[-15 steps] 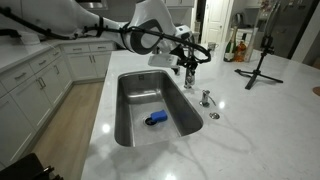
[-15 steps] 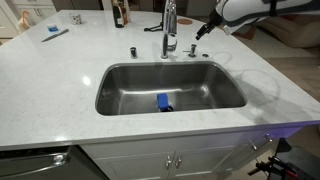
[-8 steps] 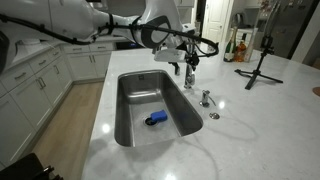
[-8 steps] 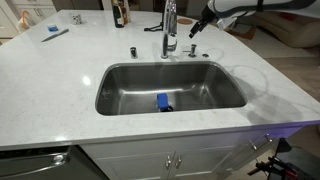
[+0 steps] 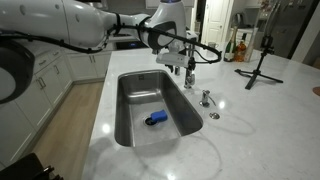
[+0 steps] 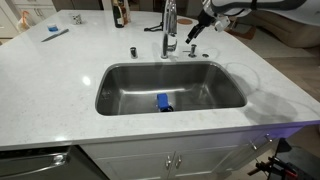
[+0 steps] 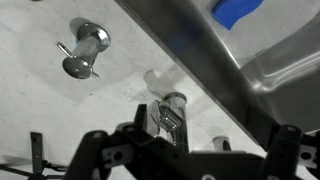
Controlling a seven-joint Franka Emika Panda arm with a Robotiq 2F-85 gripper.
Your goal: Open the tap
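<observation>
1. the tap stands on the table at the 12 o'clock rim of the sink. no water shows at its spout, so i judge it not yet opened.
2. the fingers are spread wide and hold nothing. in an exterior view they hang at the tap's 3 o'clock, near it but apart.
3. left to do, as i judge it: reach the small lever at the tap's base and move it.
4. only the wrist view shows the spread plainly, with a chrome stub on the table beneath. it shows no spout.
5. both exterior views show a blue object in the basin. only one shows the black tripod at the tap's 3 o'clock.
</observation>
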